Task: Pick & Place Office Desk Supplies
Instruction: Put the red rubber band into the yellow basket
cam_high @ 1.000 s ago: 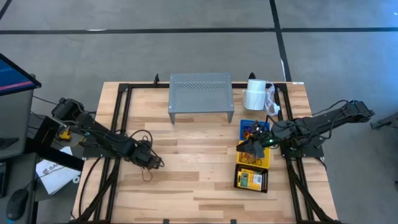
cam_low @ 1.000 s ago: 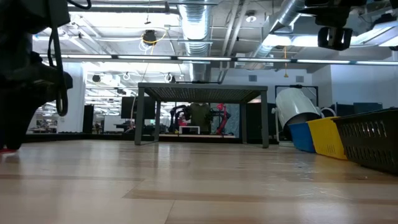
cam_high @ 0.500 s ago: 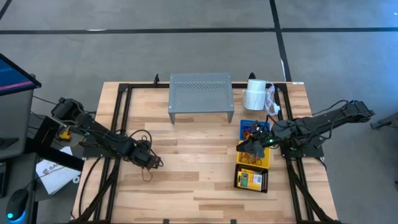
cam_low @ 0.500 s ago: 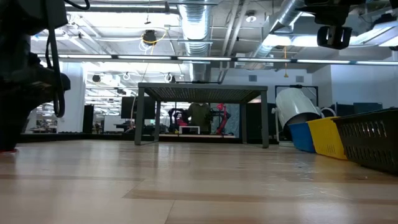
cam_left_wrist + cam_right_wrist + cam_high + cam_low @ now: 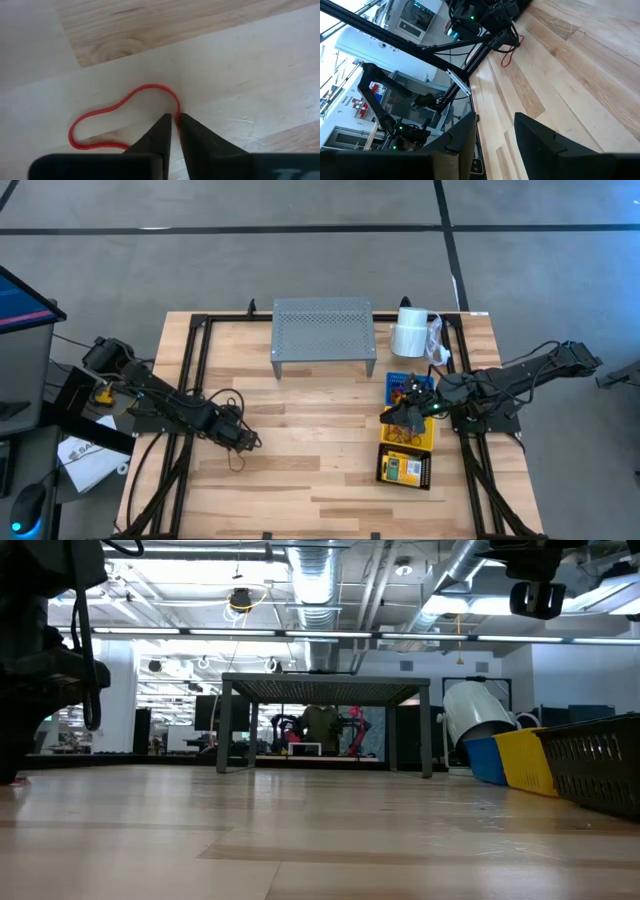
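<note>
A thin red loop (image 5: 120, 112) lies flat on the wooden table at the left. My left gripper (image 5: 175, 121) points down over it and is shut on one strand; it also shows in the high view (image 5: 245, 440). My right gripper (image 5: 495, 132) stands open and holds nothing. It hangs above the row of baskets at the right (image 5: 405, 418). The blue basket (image 5: 408, 385) and the yellow basket (image 5: 410, 435) hold coloured loops. A yellow-green crayon box lies in the black basket (image 5: 405, 470). My left gripper pinches one strand of the red loop (image 5: 176, 111) between its two fingertips, at the loop's end nearest the fingers. The fingers come from above, pointing down. The loop lies slack on the table.
A grey perforated metal shelf (image 5: 323, 330) stands at the far middle of the table. A white open container is to its right. Black frame rails (image 5: 190, 380) run along the table's sides. Bare wood lies between the two arms.
My left gripper has kept its place and drawn its fingers together over the table. My right gripper has kept still.
</note>
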You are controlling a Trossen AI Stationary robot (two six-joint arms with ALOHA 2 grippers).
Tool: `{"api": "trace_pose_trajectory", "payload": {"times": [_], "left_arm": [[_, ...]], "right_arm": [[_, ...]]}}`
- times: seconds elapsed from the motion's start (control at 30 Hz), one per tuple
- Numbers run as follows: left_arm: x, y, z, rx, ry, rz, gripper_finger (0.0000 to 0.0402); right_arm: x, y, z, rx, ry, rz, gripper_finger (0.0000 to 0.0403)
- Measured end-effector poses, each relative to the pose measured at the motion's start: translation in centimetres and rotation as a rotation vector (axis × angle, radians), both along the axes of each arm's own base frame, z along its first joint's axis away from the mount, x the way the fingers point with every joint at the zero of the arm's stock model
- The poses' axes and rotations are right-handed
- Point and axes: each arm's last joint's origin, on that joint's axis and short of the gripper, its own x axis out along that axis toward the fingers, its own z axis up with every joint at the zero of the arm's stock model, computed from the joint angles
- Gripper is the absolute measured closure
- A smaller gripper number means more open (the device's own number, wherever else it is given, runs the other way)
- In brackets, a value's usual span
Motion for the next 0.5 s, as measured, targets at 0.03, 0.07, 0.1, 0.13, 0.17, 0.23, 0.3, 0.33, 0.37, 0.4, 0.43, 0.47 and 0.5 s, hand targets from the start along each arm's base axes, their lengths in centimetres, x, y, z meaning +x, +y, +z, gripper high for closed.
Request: {"api": "trace_pose_trajectory", "payload": {"times": [0.03, 0.07, 0.1, 0.13, 0.17, 0.23, 0.3, 0.33, 0.37, 0.4, 0.43, 0.47, 0.5], "left_arm": [[0.00, 0.00, 0.00, 0.000, 0.000, -0.003, 0.0372], [0.00, 0.00, 0.00, 0.000, 0.000, -0.007, 0.0376], [0.00, 0.00, 0.00, -0.001, 0.001, -0.015, 0.0380], [-0.02, -0.03, 0.00, -0.006, 0.005, -0.027, 0.0383], [-0.04, -0.03, -0.01, -0.009, 0.008, -0.038, 0.0387], [-0.06, -0.05, -0.01, -0.015, 0.012, -0.053, 0.0395], [-0.08, -0.04, -0.01, -0.015, 0.016, -0.054, 0.0399], [-0.09, -0.04, -0.02, -0.015, 0.017, -0.055, 0.0400], [-0.09, -0.04, -0.01, -0.015, 0.017, -0.057, 0.0400], [-0.08, -0.04, -0.01, -0.015, 0.016, -0.063, 0.0400], [-0.04, -0.07, 0.04, -0.014, 0.014, -0.076, 0.0400], [0.02, -0.10, 0.09, -0.012, 0.013, -0.094, 0.0401], [0.12, -0.15, 0.19, -0.010, 0.010, -0.113, 0.0401]], "right_arm": [[0.00, 0.00, 0.00, 0.000, 0.000, 0.000, 0.0270], [0.00, 0.00, 0.00, 0.000, 0.000, 0.000, 0.0270], [0.00, 0.00, 0.00, 0.000, 0.000, 0.000, 0.0271], [0.00, 0.00, 0.00, 0.000, 0.000, 0.000, 0.0271], [0.00, 0.00, 0.00, 0.000, 0.000, 0.000, 0.0271], [0.00, 0.00, 0.00, 0.000, 0.000, 0.000, 0.0270], [0.00, 0.00, 0.00, 0.000, 0.000, 0.000, 0.0270], [0.00, 0.00, 0.00, 0.000, 0.000, 0.000, 0.0270], [0.00, 0.00, 0.00, 0.000, 0.000, 0.000, 0.0271], [0.00, 0.00, 0.00, 0.000, 0.000, 0.000, 0.0271], [0.00, 0.00, 0.00, 0.000, 0.000, 0.000, 0.0271], [0.00, 0.00, 0.00, 0.000, 0.000, 0.001, 0.0271], [0.00, 0.01, 0.00, 0.001, 0.000, 0.003, 0.0271]]}}
